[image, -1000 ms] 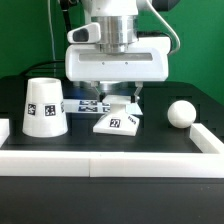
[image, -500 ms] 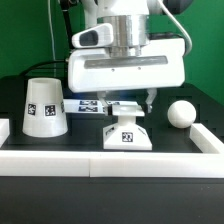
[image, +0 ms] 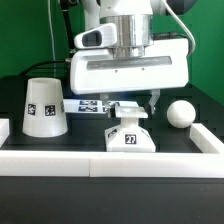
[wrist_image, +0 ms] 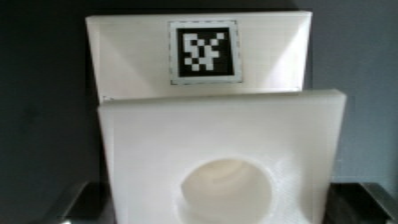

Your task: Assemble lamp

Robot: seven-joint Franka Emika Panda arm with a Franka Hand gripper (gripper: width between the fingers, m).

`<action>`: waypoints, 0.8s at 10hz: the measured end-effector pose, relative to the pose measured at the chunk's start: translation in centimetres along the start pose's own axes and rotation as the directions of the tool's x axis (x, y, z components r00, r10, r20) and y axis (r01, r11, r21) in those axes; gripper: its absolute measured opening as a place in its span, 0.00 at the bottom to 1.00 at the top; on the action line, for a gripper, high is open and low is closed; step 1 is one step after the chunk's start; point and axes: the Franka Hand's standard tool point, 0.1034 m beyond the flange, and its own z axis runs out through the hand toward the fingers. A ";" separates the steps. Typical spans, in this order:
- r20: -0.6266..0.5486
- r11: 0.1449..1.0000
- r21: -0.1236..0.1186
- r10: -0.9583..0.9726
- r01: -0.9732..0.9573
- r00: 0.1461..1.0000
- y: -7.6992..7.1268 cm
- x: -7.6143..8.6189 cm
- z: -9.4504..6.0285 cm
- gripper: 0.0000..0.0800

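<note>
The lamp base [image: 131, 135], a white block with a square tag, stands upright on the black table just behind the front rail. My gripper [image: 130, 106] is straight above it, shut on the base's upper part, one finger on each side. In the wrist view the base [wrist_image: 205, 120] fills the picture, showing its tag and a round socket hole, with my gripper [wrist_image: 217, 212] around it. The cup-like shade [image: 45, 107] stands mouth down at the exterior view's left. The ball bulb [image: 180, 113] lies at the right, apart from the base.
The marker board [image: 88, 104] lies flat behind the base, between the shade and my gripper. A long white rail [image: 100, 166] edges the table's front, and another rail piece [image: 207, 136] runs along the right near the bulb.
The base already stood upright a second ago. It still stands upright and has shifted a little toward the exterior view's right together with my gripper. Shade and bulb have not moved.
</note>
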 end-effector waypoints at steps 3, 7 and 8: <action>-0.032 0.999 0.006 -0.043 0.043 0.999 -1.5 2.2 0.3 0.67; -0.057 0.998 0.016 -0.055 0.056 0.997 -3.6 4.5 0.6 0.67; -0.067 0.998 0.021 -0.058 0.059 0.996 -4.5 5.4 0.8 0.67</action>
